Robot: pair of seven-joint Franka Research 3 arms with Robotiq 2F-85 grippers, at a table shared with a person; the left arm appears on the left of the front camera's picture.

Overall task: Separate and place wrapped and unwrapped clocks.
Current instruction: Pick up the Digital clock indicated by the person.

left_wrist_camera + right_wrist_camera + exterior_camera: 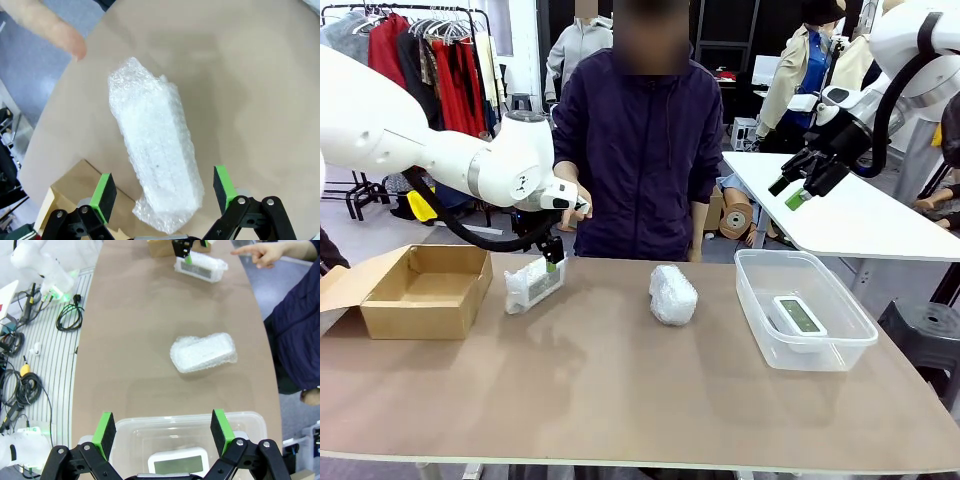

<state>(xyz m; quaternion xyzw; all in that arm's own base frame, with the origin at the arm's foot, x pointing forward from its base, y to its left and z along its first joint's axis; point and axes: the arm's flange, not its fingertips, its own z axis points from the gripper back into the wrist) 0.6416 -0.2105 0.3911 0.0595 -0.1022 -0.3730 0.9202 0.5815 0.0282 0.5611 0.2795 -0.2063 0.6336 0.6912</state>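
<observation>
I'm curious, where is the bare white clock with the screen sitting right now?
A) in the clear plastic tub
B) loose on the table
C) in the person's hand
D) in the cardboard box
A: the bare white clock lies screen-up inside the clear plastic tub.
</observation>
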